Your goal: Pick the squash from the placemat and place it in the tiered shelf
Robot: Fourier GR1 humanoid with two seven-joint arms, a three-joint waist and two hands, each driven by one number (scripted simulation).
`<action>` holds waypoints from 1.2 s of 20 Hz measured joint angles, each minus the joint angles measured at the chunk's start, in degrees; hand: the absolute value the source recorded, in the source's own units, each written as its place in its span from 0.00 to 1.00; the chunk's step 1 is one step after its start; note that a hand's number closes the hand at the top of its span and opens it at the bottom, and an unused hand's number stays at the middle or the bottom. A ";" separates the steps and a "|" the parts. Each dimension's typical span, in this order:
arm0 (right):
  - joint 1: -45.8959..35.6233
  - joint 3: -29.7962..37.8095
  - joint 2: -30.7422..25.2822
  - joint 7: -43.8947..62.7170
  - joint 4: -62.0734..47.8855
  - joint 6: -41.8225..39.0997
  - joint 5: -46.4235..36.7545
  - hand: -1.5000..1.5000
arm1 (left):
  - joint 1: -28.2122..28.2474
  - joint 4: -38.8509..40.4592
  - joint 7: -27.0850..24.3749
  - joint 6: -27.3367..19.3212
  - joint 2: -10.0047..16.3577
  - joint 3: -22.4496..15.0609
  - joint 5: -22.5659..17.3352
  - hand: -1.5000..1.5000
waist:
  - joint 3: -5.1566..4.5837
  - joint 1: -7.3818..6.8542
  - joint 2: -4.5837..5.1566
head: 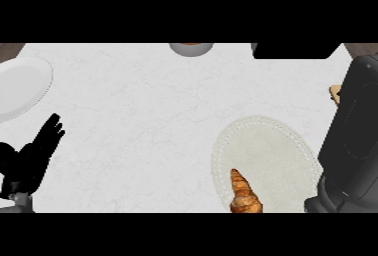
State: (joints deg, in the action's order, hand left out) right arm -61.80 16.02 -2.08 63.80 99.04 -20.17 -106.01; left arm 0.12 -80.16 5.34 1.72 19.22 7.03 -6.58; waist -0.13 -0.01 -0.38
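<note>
Left hand (pixel 33 155), open with fingers straight, rests at the view's lower left; the right hand (pixel 358 100) is a dark mass at the right edge, and whether it is open or closed cannot be told. The squash (pixel 242 192) lies on the placemat (pixel 266 145), at its near edge. It is probably stiff, weighty and hard-skinned, best held across its thicker near end.

At 3 o'clock the right hand (pixel 354 140) hides all but a tan sliver (pixel 335 93) of something, while the croissant (pixel 244 195) at 6, the bowl (pixel 192 48) at 12 and the plate (pixel 22 87) at 9 are cut off by the edges.
</note>
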 measured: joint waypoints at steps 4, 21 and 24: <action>-3.09 3.17 -1.41 -2.71 -0.99 -4.37 -4.01 1.00 | 0.04 -0.49 0.38 -0.06 -0.13 0.05 0.04 0.50 | 0.03 0.10 -0.03; -5.63 16.48 -14.37 -11.62 -6.19 -14.34 -8.20 1.00 | 0.43 -0.43 0.02 1.38 0.15 1.89 -0.39 0.50 | 0.12 0.04 0.26; -2.71 18.61 -15.49 -11.91 -5.33 -13.46 -6.39 1.00 | 0.94 -0.17 -0.85 1.98 0.08 1.96 -0.10 0.50 | 0.12 -0.01 0.29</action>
State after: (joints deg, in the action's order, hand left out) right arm -64.52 34.63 -17.56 51.89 93.71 -33.62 -112.39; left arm 1.06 -80.33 4.49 3.70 19.31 9.00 -6.67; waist -0.01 -0.02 -0.09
